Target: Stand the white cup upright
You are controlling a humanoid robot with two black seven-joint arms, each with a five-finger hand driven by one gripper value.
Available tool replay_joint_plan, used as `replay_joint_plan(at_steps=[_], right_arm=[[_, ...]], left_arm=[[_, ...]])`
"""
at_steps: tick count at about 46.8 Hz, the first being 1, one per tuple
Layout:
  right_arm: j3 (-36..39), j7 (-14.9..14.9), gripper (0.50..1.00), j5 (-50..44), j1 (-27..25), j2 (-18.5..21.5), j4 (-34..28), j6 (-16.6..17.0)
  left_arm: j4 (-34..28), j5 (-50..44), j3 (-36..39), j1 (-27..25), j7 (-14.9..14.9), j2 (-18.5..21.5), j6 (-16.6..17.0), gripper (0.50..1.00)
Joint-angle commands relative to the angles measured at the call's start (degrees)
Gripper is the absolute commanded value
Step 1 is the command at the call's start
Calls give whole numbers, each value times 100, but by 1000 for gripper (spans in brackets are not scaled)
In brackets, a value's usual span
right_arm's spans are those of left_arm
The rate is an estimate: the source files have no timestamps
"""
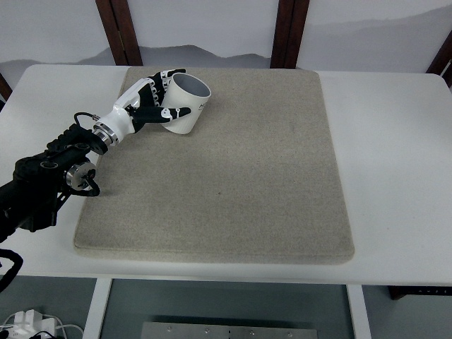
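White surface (395, 162) fills the view, with a beige mat (233, 169) covering its middle. At the mat's far left corner sits the cup (185, 103), white, tilted with its open mouth facing up and to the right; the inside looks grey and nothing shows in it. Some small dark print on its side is too small to read. The left hand (150, 101) is at the cup's left side, its fingers (173, 113) wrapped around the wall: the thumb lies across the near side and the others curl over the far rim. The cup's base is partly hidden behind the hand, so how it meets the mat cannot be told.

Right of the cup the mat lies bare to its right and near edges, and the surface beyond is bare too. The left arm (49, 176) enters from the left edge, its lower part cut off. Dark wooden posts (286, 32) stand behind the surface's far edge.
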Motion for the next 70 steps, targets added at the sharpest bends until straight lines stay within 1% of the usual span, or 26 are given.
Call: replay_joint_plan(at_steps=[1,8,36,48,61,65,70], right_arm=[[-2,0,952,0,-4,0,0,0],[-2,0,952,0,5,0,0,0],[-2,0,952,0,-4,0,0,0],[-2,0,952,0,-4,0,0,0],[-2,0,952,0,-4,0,0,0],[-2,0,952,0,-4,0,0,0],[-2,0,952,0,5,0,0,0]], left_arm=[[-1,-1,-5,0,0,0,-5,979],[-1,-10,-22,0,0,0,-5,992],[-71,-36,-119,-35,0,18,-84,992],[-71,-45,-259,-87,0,53,-260,994],[-88,-71,-567,-237,0,281,-541,994],[-255,-71,-690,-290,0,378,-576,994],[-545,-71,-831,-342,0,597,-576,994]])
